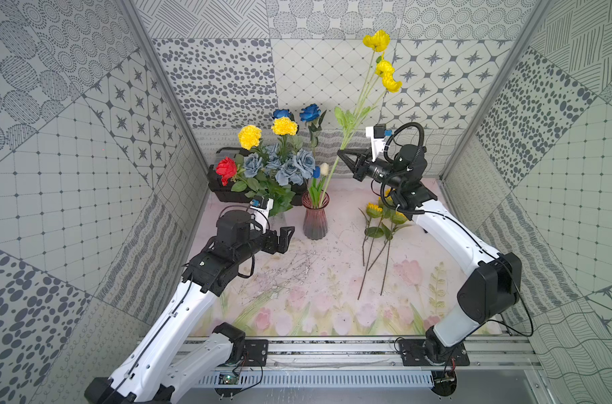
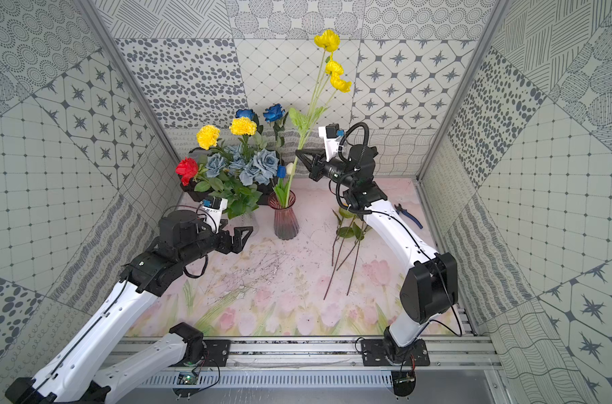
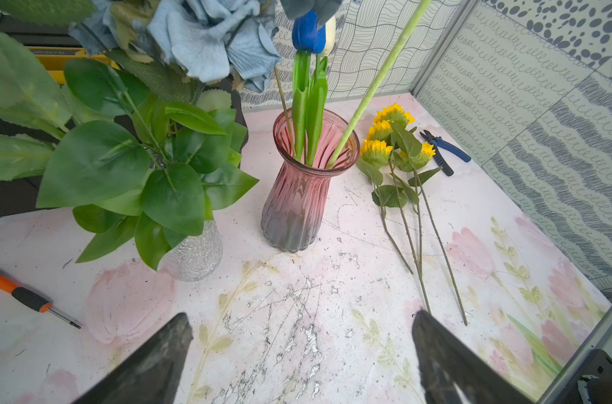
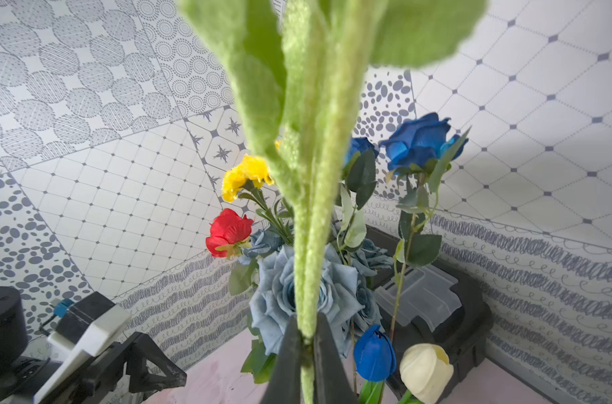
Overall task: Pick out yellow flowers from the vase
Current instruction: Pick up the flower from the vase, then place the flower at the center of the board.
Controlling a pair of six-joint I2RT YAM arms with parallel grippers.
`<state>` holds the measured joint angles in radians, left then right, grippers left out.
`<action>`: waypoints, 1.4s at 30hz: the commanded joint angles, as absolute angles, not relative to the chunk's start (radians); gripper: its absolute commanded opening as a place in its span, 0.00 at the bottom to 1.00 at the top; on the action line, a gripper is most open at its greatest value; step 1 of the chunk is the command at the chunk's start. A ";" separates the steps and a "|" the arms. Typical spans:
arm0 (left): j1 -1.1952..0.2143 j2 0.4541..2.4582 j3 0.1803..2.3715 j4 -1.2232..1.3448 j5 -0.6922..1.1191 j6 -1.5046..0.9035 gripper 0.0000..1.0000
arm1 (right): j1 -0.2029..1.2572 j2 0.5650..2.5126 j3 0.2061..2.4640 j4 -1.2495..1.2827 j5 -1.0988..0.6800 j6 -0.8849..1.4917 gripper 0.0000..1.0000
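Note:
A pink ribbed vase [image 1: 315, 218] [image 2: 285, 218] [image 3: 304, 182] stands mid-table. A tall yellow flower [image 1: 377, 39] [image 2: 327, 37] leans out of it, its green stem [image 3: 364, 101] still inside the rim. My right gripper [image 1: 340, 153] [image 2: 297, 153] [image 4: 306, 337] is shut on that stem above the vase. Left of the vase my left gripper [image 1: 285, 238] [image 2: 243, 237] [image 3: 301, 328] hangs open with nothing between its fingers. Several yellow sunflowers [image 1: 374, 210] [image 3: 385, 136] lie on the table to the right. Two yellow carnations [image 1: 250, 137] [image 2: 242, 126] rise from the bouquet behind.
A clear glass vase [image 3: 196, 255] holds grey-blue roses [image 1: 290, 168], a red flower [image 1: 226, 168] and big leaves. A blue tulip [image 4: 374, 353] and a white tulip [image 4: 425, 370] stay in the pink vase. A black toolbox [image 4: 451, 314], a screwdriver [image 3: 21, 295] and blue pliers [image 3: 444, 150] are nearby.

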<state>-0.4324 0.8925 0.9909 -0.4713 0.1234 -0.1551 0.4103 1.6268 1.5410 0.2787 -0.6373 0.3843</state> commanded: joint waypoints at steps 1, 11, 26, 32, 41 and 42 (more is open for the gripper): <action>-0.430 0.894 0.990 -0.456 0.127 -0.150 0.98 | 0.414 1.565 1.575 0.318 -0.628 0.371 0.00; -0.431 0.894 0.989 -0.457 0.126 -0.150 0.98 | 0.414 1.423 1.585 0.270 -0.630 0.376 0.00; -0.430 0.888 0.986 -0.457 0.125 -0.153 0.98 | 0.359 1.237 1.543 0.005 -0.576 0.515 0.00; -0.431 0.891 0.985 -0.457 0.126 -0.155 0.98 | 0.207 1.236 1.482 -0.076 -0.641 0.746 0.00; -0.431 0.892 0.984 -0.456 0.125 -0.157 0.98 | 0.086 1.338 1.280 -0.091 -0.713 0.891 0.00; -0.431 0.893 0.985 -0.457 0.126 -0.156 0.98 | 0.086 1.351 1.257 -0.101 -0.707 0.891 0.00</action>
